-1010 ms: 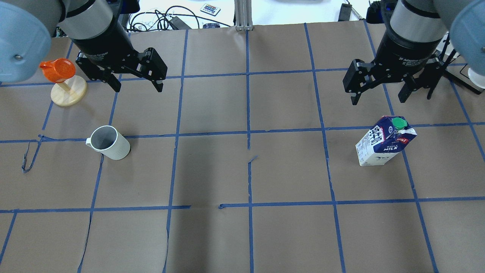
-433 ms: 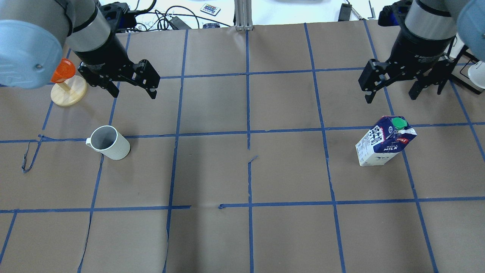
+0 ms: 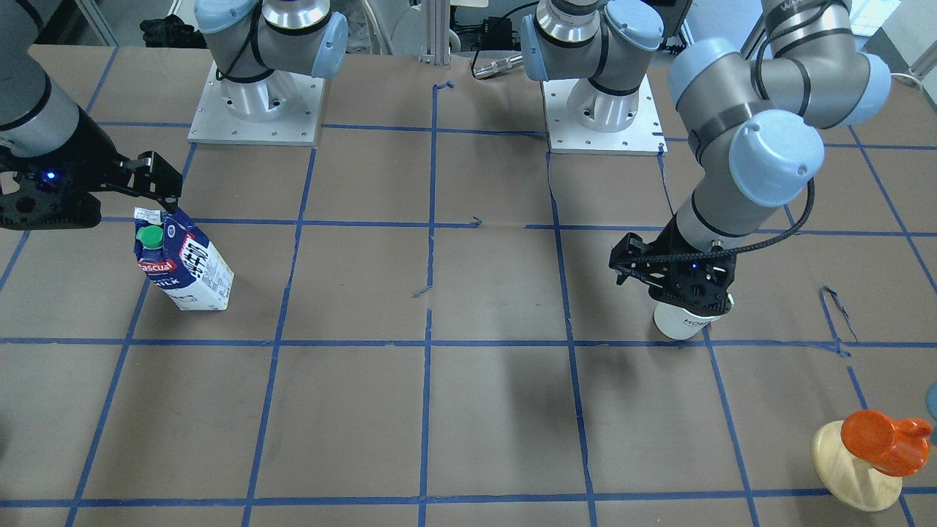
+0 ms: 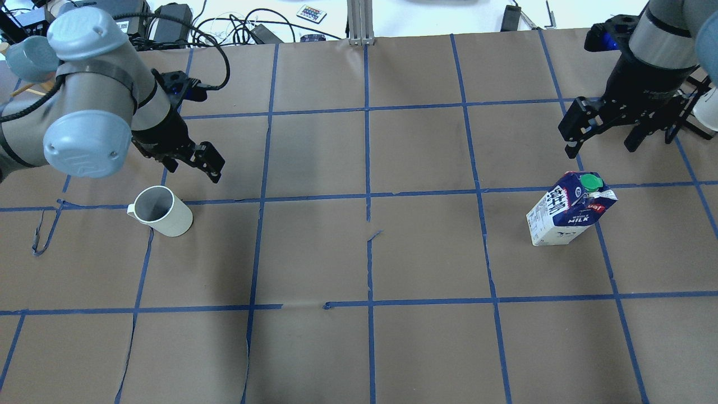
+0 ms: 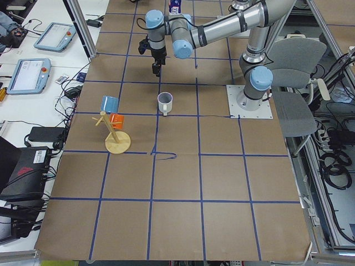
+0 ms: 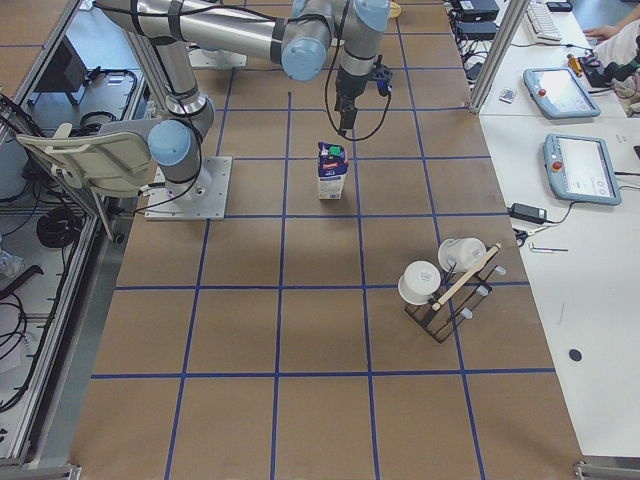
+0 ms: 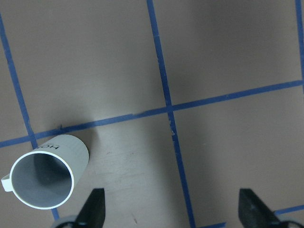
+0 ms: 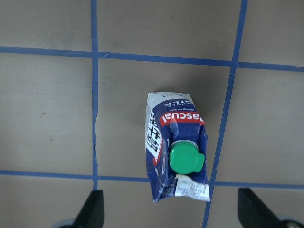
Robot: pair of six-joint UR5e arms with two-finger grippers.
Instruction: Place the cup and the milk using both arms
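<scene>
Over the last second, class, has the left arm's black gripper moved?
Yes: the black left gripper came nearer the white ceramic mug, which stayed by its blue tape line.

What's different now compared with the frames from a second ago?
The left tool came down toward the cup. The right tool shifted toward the robot's right and lower, near the milk. Both are open and hold nothing. The cup and the milk have not moved.

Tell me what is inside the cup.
Nothing shows inside the cup: the left wrist view looks down into it and finds only bare grey wall and bottom. Its rim hides a strip of the inner wall.
</scene>
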